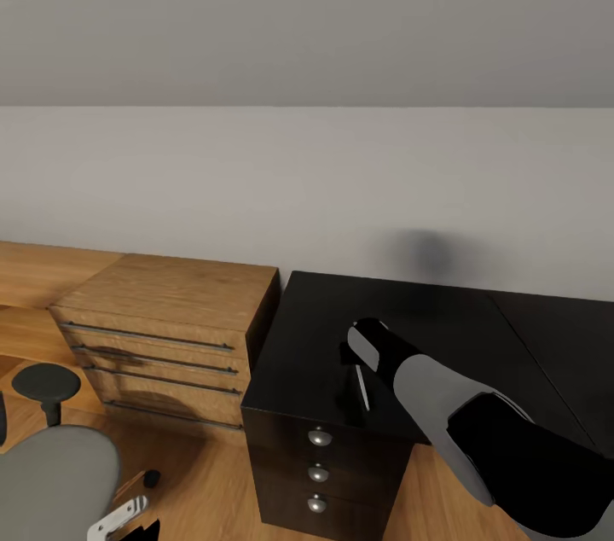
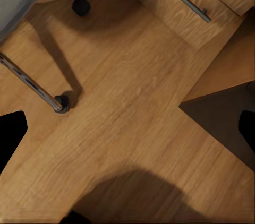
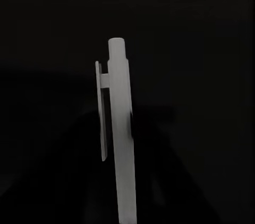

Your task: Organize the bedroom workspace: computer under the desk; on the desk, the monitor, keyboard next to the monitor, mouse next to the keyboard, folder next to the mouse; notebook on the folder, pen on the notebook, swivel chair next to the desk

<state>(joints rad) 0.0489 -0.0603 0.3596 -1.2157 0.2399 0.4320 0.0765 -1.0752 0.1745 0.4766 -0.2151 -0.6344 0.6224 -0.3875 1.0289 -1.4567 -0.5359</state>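
Black desk [image 1: 443,328] top bare near my right gripper [image 1: 356,353]; I judge most of the task undone. Pen [image 3: 121,134] hangs upright over it, seemingly held, though I cannot tell the jaws' state. Left wrist adds swivel chair [image 1: 51,473] castors over plank floor [image 2: 138,128].

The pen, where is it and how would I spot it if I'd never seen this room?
Find the big black desk standing beside the light-wood chest of drawers. Near the desk's front edge, above the round silver knobs, the robot's right gripper reaches down to the pen. It is a thin white stick with a clip, the only pale thing against the dark top.
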